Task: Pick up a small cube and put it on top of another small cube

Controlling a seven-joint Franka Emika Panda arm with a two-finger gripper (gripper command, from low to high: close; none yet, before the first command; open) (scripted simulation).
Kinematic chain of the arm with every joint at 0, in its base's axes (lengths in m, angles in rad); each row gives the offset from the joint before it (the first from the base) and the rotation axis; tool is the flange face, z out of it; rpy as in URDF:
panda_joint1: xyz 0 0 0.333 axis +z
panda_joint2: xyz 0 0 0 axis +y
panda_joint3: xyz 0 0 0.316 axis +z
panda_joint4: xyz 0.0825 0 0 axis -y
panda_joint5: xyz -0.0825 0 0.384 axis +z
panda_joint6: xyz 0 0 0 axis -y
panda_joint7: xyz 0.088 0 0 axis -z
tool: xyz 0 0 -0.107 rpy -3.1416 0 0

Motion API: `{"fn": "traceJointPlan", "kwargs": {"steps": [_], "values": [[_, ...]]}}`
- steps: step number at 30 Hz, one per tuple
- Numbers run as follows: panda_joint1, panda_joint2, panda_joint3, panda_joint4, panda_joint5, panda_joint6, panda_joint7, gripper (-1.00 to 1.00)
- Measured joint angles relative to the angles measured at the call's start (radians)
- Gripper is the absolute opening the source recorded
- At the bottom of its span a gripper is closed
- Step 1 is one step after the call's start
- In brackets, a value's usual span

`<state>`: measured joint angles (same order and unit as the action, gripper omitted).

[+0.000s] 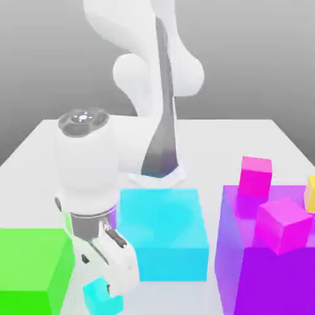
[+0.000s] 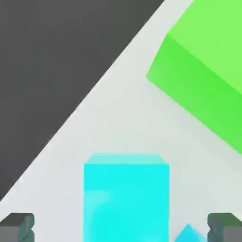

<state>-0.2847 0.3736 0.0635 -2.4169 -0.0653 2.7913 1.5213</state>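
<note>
1. Gripper [image 1: 112,282] low in the exterior view's lower left, fingers spread wide, holding nothing. Small cyan cube [image 1: 98,296] just below and beside it, on the table [image 1: 37,144], between the green block [image 1: 31,267] and the large cyan block [image 1: 163,231].
2. Hot-pink cube [image 1: 255,175] at the right of the exterior view, at the far top edge of the purple block [image 1: 271,277]. Cannot tell whether resting on that block or behind it.
3. Risk: off-centre descent, so one finger lands on the cube's top and knocks it aside. Likely cause: tilted approach.
4. Risk: outer finger brushing the green block or the large cyan block, given the narrow lane.
5. Risk later: wrong target, with the paler orchid-pink cube [image 1: 283,224] and the yellow cube [image 1: 311,194] close to the hot-pink one.
6. Hand view: dark fingertips [image 2: 16,227] set well apart, small cyan cube [image 2: 126,198] roughly centred between them, green block [image 2: 203,90] off to one side. Alignment hard to judge from the exterior view.
7. Exterior view: target, look-alikes and the route over the big blocks.
</note>
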Motion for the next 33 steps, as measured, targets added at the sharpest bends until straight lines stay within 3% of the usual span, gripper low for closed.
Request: {"fn": "traceJointPlan", "kwargs": {"steps": [1,2,8,11,21,33], "values": [[0.004,0.036,-0.005,0.007,-0.006,0.028,0.005,0.00],[0.007,0.059,-0.009,0.011,-0.009,0.046,0.008,-1.00],[0.008,0.070,-0.011,0.013,-0.012,0.057,0.010,-1.00],[-0.002,0.001,0.002,0.000,0.000,0.002,0.002,-1.00],[0.115,-0.345,0.119,0.001,0.004,-0.351,-0.163,-1.00],[0.391,-0.752,0.209,0.025,0.179,-0.767,-0.560,-1.00]]}}
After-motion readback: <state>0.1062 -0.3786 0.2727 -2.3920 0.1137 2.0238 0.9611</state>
